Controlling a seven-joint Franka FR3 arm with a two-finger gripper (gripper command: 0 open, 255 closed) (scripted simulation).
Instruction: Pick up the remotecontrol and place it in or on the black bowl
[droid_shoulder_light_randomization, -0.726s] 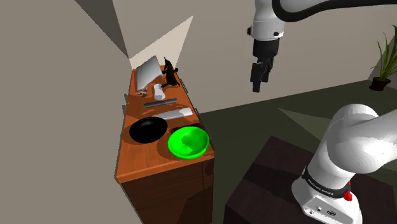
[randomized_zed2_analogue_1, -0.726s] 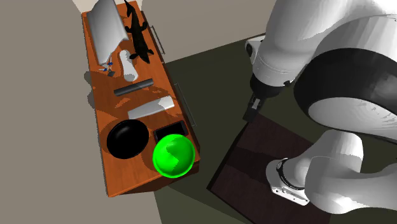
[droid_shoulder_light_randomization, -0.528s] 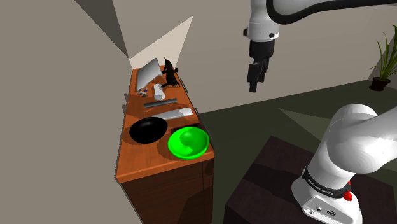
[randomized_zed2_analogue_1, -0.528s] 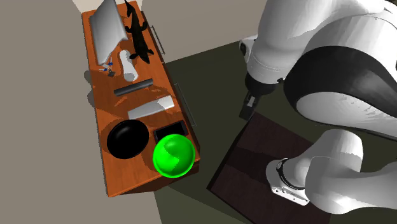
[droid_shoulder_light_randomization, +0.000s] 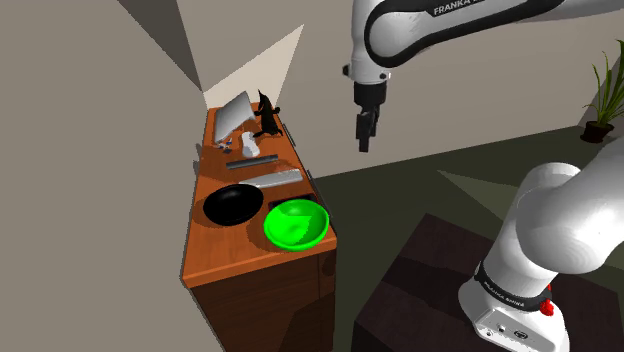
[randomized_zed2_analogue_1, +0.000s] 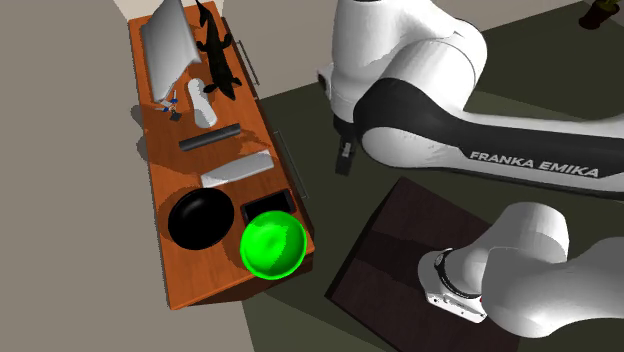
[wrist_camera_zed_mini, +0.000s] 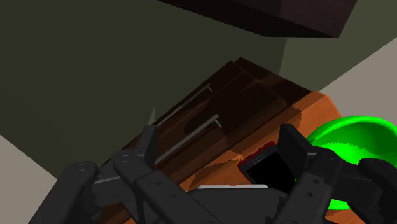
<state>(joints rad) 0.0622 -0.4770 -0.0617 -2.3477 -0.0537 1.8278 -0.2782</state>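
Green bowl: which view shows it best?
Second exterior view: the green bowl sits whole, seen nearly from above, rim and inside plain. The shoulder view shows the bowl whole too, but at a slant. The wrist view catches part of the bowl at the picture's edge.

Looking down from beside the stand (droid_shoulder_light_randomization: 410, 290) and from nearly overhead, both sharing the cabinet (droid_shoulder_light_randomization: 228, 255) beside the gripper (droid_shoulder_light_randomization: 363, 138); wrist camera close over its edge

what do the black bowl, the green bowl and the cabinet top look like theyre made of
Round black bowl: plain dark surface, ceramic or plastic, cannot tell which. Bright green bowl: flat saturated colour, plastic-looking at a guess. Reddish-brown cabinet top: warm brown tone suggests wood, smooth finish.
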